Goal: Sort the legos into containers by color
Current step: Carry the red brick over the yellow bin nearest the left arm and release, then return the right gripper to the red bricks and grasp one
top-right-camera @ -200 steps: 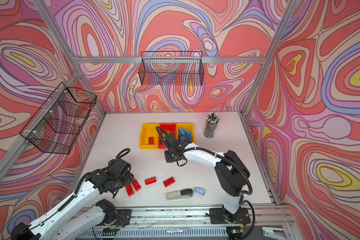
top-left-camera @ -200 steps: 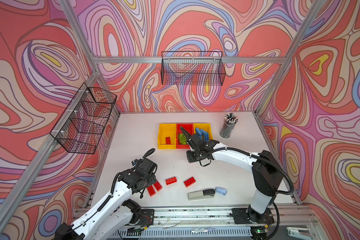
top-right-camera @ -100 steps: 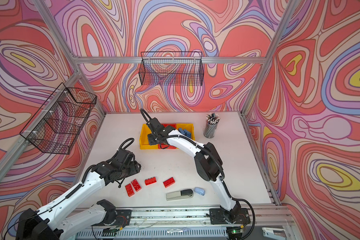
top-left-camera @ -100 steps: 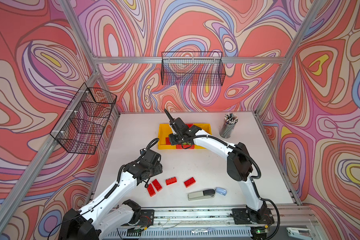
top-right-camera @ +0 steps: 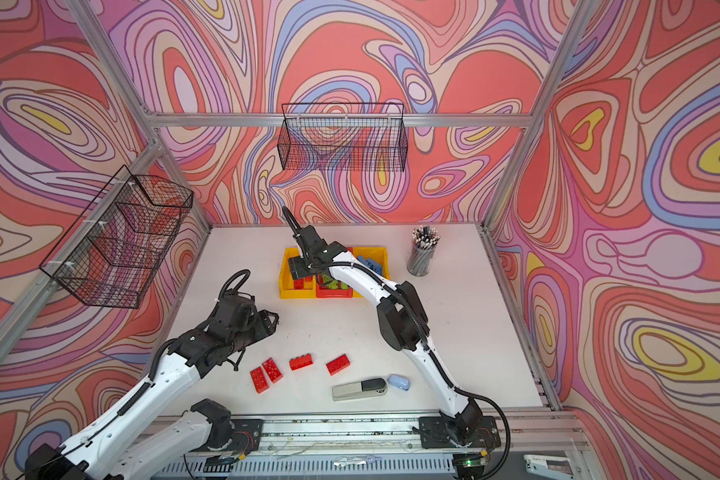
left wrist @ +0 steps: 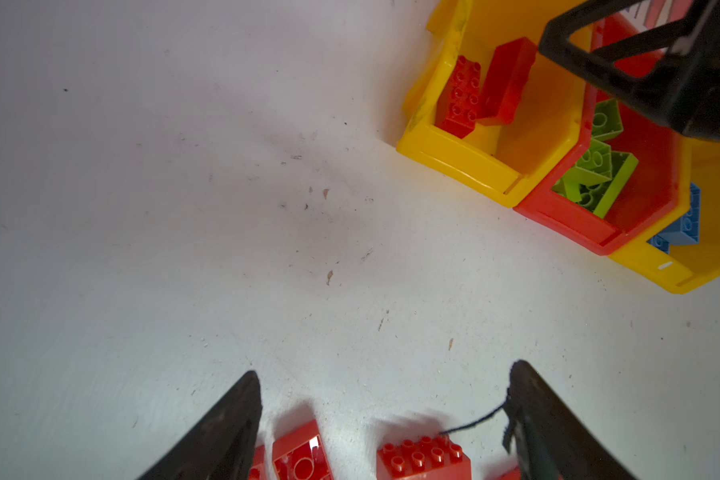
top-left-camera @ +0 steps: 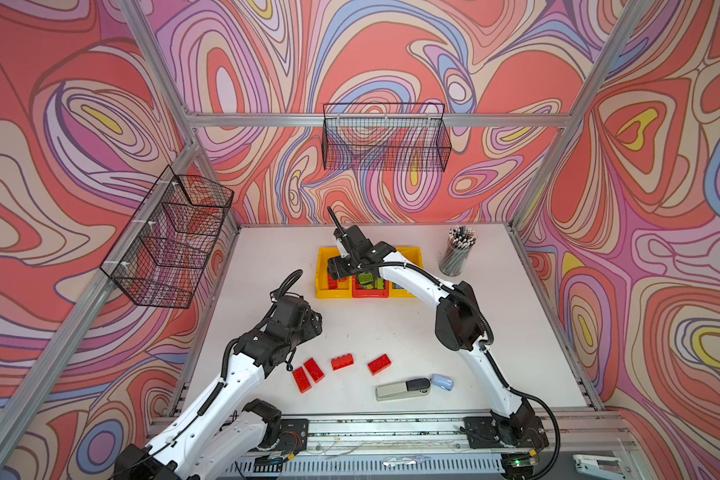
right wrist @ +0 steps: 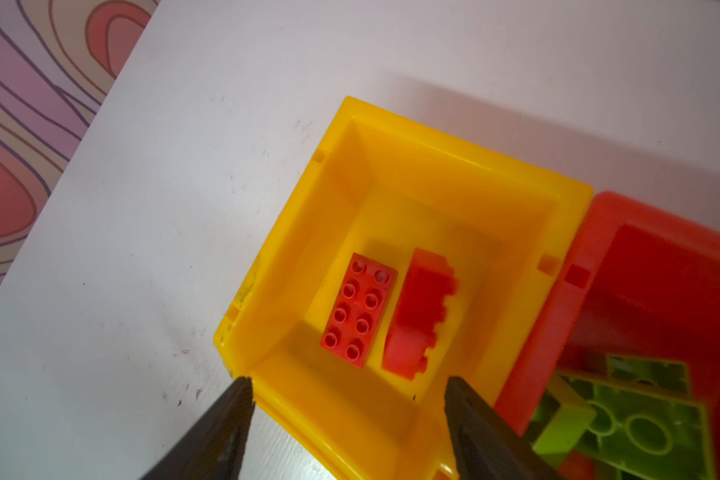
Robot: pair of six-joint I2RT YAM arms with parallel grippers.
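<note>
Three bins stand in a row at the back of the white table [top-left-camera: 375,328], each touching the next. The left yellow bin [right wrist: 454,153] has two red bricks [right wrist: 358,309] on its floor; one lies flat with its bumps up, and the one just beside it lies on its side and looks a bit blurry. The red bin [left wrist: 566,220] in the middle holds a heap of green bricks [left wrist: 595,166]; the right yellow bin [left wrist: 678,274] holds blue bricks [left wrist: 682,224].

The right gripper [right wrist: 348,382] hangs over the left yellow bin, jaws wide, with nothing between them; the left gripper [left wrist: 385,370] hangs over the bare table, jaws wide too, holding nothing. Four loose red bricks [top-left-camera: 342,361] lie near the front of the table, close to the left gripper and well apart from the bins; a grey-and-black stapler [top-left-camera: 402,388] lies near them.

Both top views show all four loose red bricks; the left wrist view cuts them off at its edge, but it shows all three bins at once. In both top views the right arm [top-left-camera: 412,276] covers much of the bins; in a top view the blue bricks [top-right-camera: 371,264] peek out past it. The right wrist view looks straight down into the left yellow bin and catches part of the red bin; the right yellow bin is out of its sight.
</note>
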